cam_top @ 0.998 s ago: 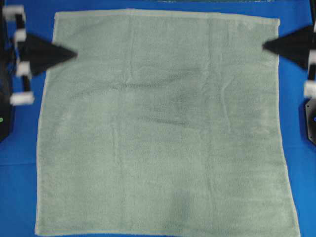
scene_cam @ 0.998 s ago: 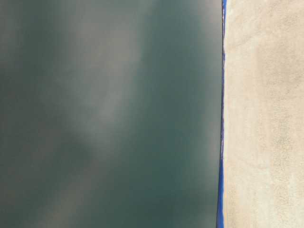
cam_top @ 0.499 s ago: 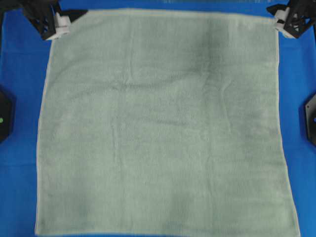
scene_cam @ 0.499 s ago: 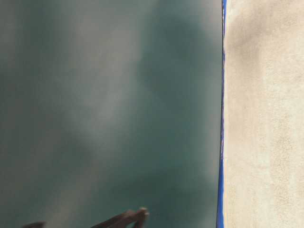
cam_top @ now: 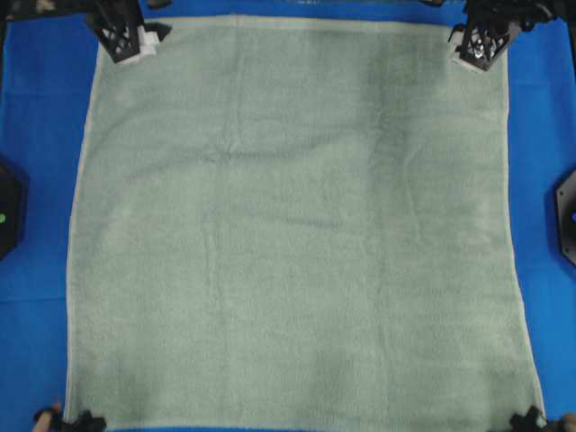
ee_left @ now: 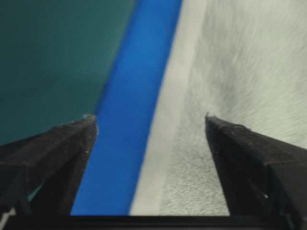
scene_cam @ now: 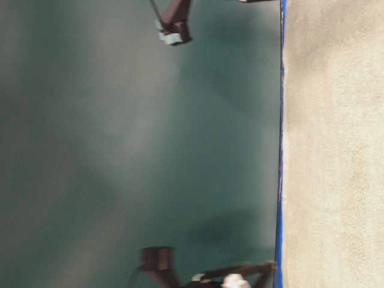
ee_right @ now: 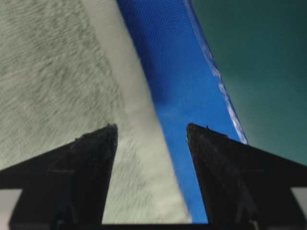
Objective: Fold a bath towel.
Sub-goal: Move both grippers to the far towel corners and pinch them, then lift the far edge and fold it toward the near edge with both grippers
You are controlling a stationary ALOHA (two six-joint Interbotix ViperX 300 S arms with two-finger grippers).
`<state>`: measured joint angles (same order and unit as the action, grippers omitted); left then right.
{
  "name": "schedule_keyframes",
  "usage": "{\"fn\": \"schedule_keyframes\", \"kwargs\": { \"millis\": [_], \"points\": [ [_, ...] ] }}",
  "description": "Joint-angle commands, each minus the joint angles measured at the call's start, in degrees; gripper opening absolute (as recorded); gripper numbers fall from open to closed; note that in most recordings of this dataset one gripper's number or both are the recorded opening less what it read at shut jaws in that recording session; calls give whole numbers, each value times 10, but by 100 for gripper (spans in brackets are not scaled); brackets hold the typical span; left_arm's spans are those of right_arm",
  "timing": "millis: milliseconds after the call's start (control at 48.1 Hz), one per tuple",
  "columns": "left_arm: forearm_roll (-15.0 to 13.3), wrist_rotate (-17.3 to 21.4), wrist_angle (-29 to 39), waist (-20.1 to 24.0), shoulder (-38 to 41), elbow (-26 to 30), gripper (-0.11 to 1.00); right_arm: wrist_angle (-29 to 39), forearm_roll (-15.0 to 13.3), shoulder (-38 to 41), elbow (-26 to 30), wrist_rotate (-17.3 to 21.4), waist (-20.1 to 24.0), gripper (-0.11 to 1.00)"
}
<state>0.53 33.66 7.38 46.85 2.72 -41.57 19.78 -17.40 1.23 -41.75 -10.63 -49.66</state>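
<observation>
The pale sage-green bath towel (cam_top: 297, 225) lies spread flat on the blue table covering (cam_top: 36, 135). My left gripper (cam_top: 133, 43) hangs over the towel's far left corner. In the left wrist view it (ee_left: 151, 120) is open and empty, straddling the light hem (ee_left: 168, 143) of the towel (ee_left: 249, 62) and the blue strip beside it. My right gripper (cam_top: 475, 47) hangs over the far right corner. In the right wrist view it (ee_right: 151, 127) is open and empty, straddling the hem (ee_right: 139, 143) of the towel (ee_right: 53, 72).
Black arm bases sit at the left edge (cam_top: 7, 211) and right edge (cam_top: 567, 216) of the table. Small dark shapes show at the towel's near corners (cam_top: 67, 419) (cam_top: 531, 419). The table edge (ee_right: 216, 76) runs just beyond the towel's far hem.
Both grippers have moved from the towel's sides to the far edge, then inward, and now hang over the two far corners. The towel has not moved.
</observation>
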Motion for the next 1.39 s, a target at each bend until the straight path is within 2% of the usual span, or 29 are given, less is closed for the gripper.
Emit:
{"fn": "schedule_keyframes", "kwargs": {
  "millis": [0,208,354,395,437,562,624,686,915,1061,1269,1373],
  "points": [
    [1,1,-14,13,27,17,88,-25,-2,16,12,-2,-13,61],
    [1,1,-19,21,84,13,87,-46,-2,67,7,-5,-34,60],
    [0,-13,-12,18,90,10,82,-45,-1,72,5,-5,-37,56],
    [0,-12,-5,17,90,10,76,-43,-1,72,6,-5,-37,51],
    [0,-9,9,11,90,10,65,-40,-1,72,5,-5,-37,42],
    [1,-2,41,3,89,12,29,-17,0,71,4,-5,-37,9],
    [0,-5,52,1,86,14,13,-2,0,69,3,-5,-37,7],
    [0,-5,62,0,79,15,4,9,1,62,2,-1,-37,7],
    [0,-11,120,-1,-18,28,4,30,22,-19,-3,7,-37,7],
    [0,-11,183,-9,-101,47,4,89,33,-118,1,19,-28,7],
    [0,-18,268,-58,-205,60,4,180,33,-250,-7,49,25,7],
    [-2,-33,295,-87,-236,47,4,221,38,-307,-29,82,69,7]
  ]
}}
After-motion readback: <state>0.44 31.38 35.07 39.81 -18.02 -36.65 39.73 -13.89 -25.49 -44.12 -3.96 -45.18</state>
